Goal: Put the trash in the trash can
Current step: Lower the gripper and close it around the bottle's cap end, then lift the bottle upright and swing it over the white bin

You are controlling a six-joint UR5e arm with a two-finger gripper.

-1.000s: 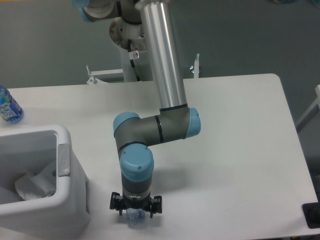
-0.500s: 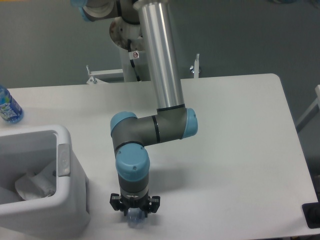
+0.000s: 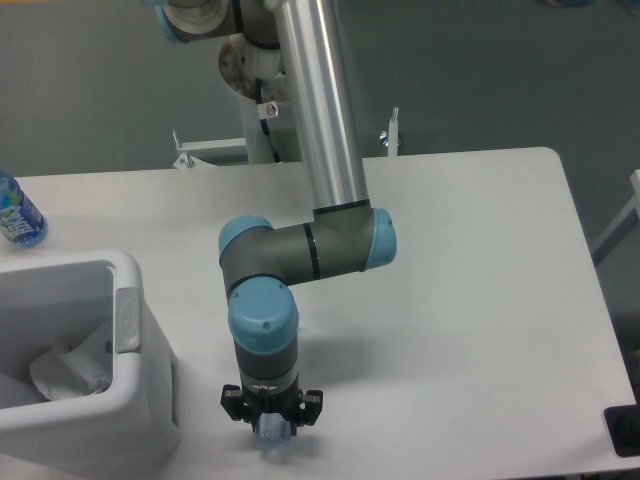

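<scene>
Fixed-camera view from above the table: the UR5e arm reaches straight down near the front edge of the white table point(image 3: 470, 300), its gripper point(image 3: 271, 428) hidden largely beneath the blue-capped wrist. A small patch of clear, bluish plastic showing directly under the gripper body appears to be part of the slim bottle point(image 3: 270, 432); no label or cap is visible, so that identification is a judgement. Whether the jaws are spread or clamped on the bottle cannot be told from this angle, nor whether the bottle rests on the table or is lifted off it. The trash can point(image 3: 140, 400) sits at the left, near the gripper but apart from it, with crumpled pale material point(image 3: 70, 370) already lying inside; whether that includes the clear wrapper cannot be made out. The blue-tinted bottle point(image 3: 15, 212) stands well apart at the far left edge and is not part of the job. By appearances the task is about midway: the bottle remains outside the bin and has yet to be carried leftward over the rim and released.
</scene>
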